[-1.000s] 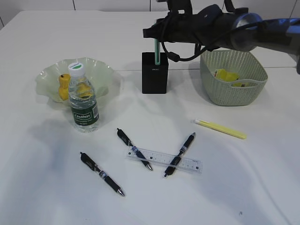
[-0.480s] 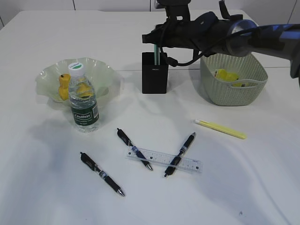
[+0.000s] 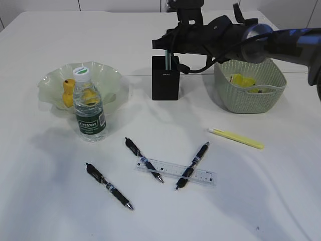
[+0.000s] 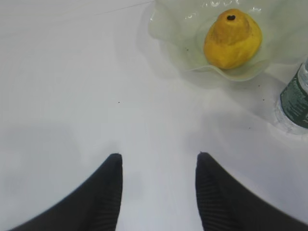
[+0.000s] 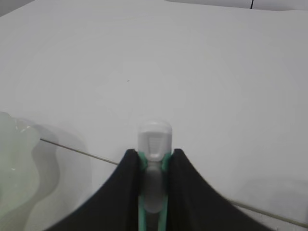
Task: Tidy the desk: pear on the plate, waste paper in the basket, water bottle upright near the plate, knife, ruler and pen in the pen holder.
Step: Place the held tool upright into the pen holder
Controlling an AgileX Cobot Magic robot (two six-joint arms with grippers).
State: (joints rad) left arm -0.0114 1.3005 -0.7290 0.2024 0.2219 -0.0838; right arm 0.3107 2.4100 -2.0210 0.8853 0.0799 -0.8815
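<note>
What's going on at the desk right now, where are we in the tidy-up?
The right gripper is shut on a green-and-white knife, holding it in the pen holder. The left gripper hangs open over bare table. The pear is on the plate, the water bottle upright beside it, the waste paper in the basket. Three pens and the ruler remain out.

A plain white table [image 3: 50,211] fills nearly all the view, softly lit; pale panels with dark seams stand behind it.
</note>
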